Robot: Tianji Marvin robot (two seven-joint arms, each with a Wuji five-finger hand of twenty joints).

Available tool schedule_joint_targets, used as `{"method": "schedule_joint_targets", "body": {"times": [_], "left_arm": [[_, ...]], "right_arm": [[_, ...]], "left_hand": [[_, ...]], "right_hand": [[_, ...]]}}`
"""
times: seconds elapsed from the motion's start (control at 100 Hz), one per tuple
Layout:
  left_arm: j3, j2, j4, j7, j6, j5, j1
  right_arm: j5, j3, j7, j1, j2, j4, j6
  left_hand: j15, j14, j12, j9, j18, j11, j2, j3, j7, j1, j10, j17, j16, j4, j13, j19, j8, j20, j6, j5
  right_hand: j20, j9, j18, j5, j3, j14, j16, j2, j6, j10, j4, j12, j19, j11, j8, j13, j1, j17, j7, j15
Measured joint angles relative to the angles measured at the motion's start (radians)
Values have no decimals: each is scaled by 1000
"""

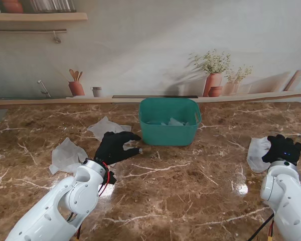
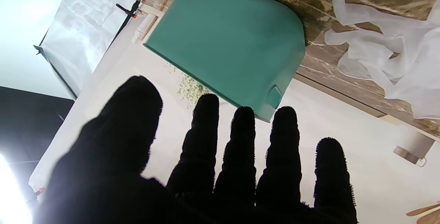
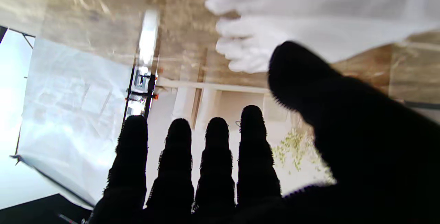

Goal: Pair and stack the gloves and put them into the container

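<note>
A teal container (image 1: pixel 169 122) stands at the table's middle, far from me, with pale gloves lying inside. Two translucent white gloves lie on the left: one (image 1: pixel 108 126) beside the container, one (image 1: pixel 66 155) nearer to me. My left hand (image 1: pixel 116 146), in black fabric, hovers open between them and the container, fingers spread, holding nothing. The left wrist view shows the container (image 2: pixel 227 41) and a glove (image 2: pixel 388 55). On the right, another white glove (image 1: pixel 257 153) lies by my right hand (image 1: pixel 282 149), which is open above it. The right wrist view shows that glove (image 3: pixel 309 21) past the fingers.
The marble table (image 1: pixel 190 196) ends at a low ledge against the back wall (image 1: pixel 140 45), which is printed with potted plants and kitchen things. My two white forearms (image 1: pixel 65 206) rise from the near corners.
</note>
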Motion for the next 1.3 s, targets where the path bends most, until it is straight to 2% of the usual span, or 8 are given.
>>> {"method": "schedule_joint_targets", "body": {"times": [0.22, 0.45, 0.74, 0.82, 0.92, 1.07, 1.19, 1.3], "left_arm": [[8, 0, -10, -6, 5, 1, -6], [15, 0, -10, -10, 8, 0, -14], [25, -1, -10, -9, 14, -5, -19], [25, -1, -10, -6, 16, -6, -19], [25, -2, -10, -2, 16, -6, -19], [22, -3, -10, 3, 16, -5, -16], [19, -4, -10, 9, 16, -5, -12], [16, -5, -11, 13, 16, -6, -7]], "right_arm": [[20, -41, -60, 29, 3, 95, -41], [23, -49, 1, 33, 7, 92, -61], [-25, -92, 80, 58, 28, 90, -46], [-24, -111, 77, 68, 33, 93, -45], [-1, -133, 37, 85, 33, 120, -52], [7, -132, 33, 82, 30, 121, -74], [19, -112, 61, 58, 25, 85, -108], [83, -96, 14, 44, 10, 72, -136]], "left_hand": [[0, 0, 0, 0, 0, 0, 0, 0, 0, 0, 0, 0, 0, 0, 0, 0, 0, 0, 0, 0], [0, 0, 0, 0, 0, 0, 0, 0, 0, 0, 0, 0, 0, 0, 0, 0, 0, 0, 0, 0], [0, 0, 0, 0, 0, 0, 0, 0, 0, 0, 0, 0, 0, 0, 0, 0, 0, 0, -6, 0], [0, 0, 0, 0, 0, 0, 0, 0, 0, 0, 0, 0, 0, 0, 0, 0, 0, 0, -6, 0], [0, 0, 0, 0, 0, 0, 0, 0, 0, 0, -1, 0, 0, 0, 0, 0, 0, 0, -6, 0], [0, 0, 0, 0, 0, 0, 0, 0, 0, 0, -1, 0, 0, 0, 0, -11, 0, 0, -6, 0], [0, 0, 0, 0, 0, 0, 0, 0, 0, 0, -1, 0, 0, 0, 0, -12, 0, 0, -6, 0], [0, 0, 0, 0, 0, 0, 0, 0, 0, 0, -1, 0, 0, 0, 0, -12, 0, 0, -6, 0]], "right_hand": [[23, -29, -12, -34, -85, -4, -1, -59, -31, 1, -10, -1, -15, -5, 0, -10, -86, -12, -21, 8], [59, -22, -13, -33, -73, -13, 9, -94, -39, 1, -19, 8, -28, 26, 23, -21, -120, -12, -17, 52], [83, 485, -17, 310, -21, -51, 278, -76, -67, -60, -35, 375, 18, 334, 83, 183, -114, 88, 190, 422], [84, 599, -14, 383, -58, -60, 346, -71, -140, -78, -151, 564, 78, 367, -77, 260, -13, 132, 521, 491], [98, 632, -14, 471, -62, -60, 373, -29, -214, -82, -156, 610, 148, 367, -105, 288, 36, 171, 729, 537], [110, 571, -15, 452, -39, -60, 358, 42, -211, -81, -152, 577, 203, 275, 106, 285, 42, 183, 705, 486], [111, 525, -18, 416, -25, -60, 268, 101, -213, -74, -153, 446, 266, 225, 349, 287, 8, 228, 644, 390], [111, 547, -12, 393, -25, -16, 215, 135, -212, -33, -155, 362, 356, 193, 463, 438, 8, 325, 619, 337]]}}
